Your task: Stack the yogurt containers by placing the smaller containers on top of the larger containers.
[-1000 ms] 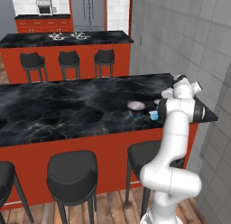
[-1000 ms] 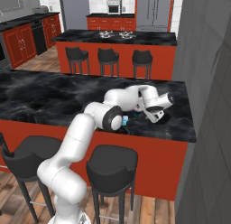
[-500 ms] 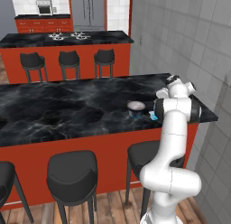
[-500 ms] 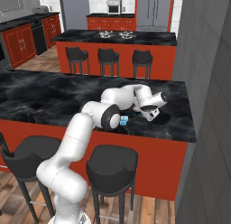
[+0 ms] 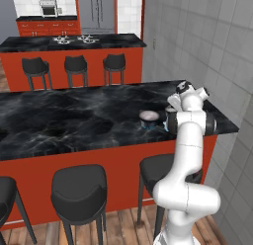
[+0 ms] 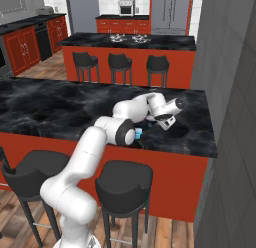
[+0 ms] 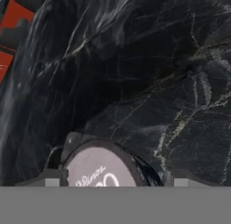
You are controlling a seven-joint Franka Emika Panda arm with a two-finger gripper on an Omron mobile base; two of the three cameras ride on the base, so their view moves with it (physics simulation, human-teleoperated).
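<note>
The gripper point(image 7: 109, 182) hangs low over the black marble counter point(image 5: 74, 115), and its fingertips point(image 7: 49, 179) are barely visible at the bottom edge of the hand view, cut by the frame. A dark cup with a pale lid point(image 7: 100, 168) sits between them at 6 o'clock, its lower half cut off, the lettering on the lid hard to read. The jaws stand on either side of it, but whether they press its sides cannot be told.

In the left base view the wide tub point(image 5: 148, 118) stands on the counter at 9 o'clock of the wrist. In the right base view a light-blue cup point(image 6: 139, 134) peeks out beside the forearm, mostly hidden.
</note>
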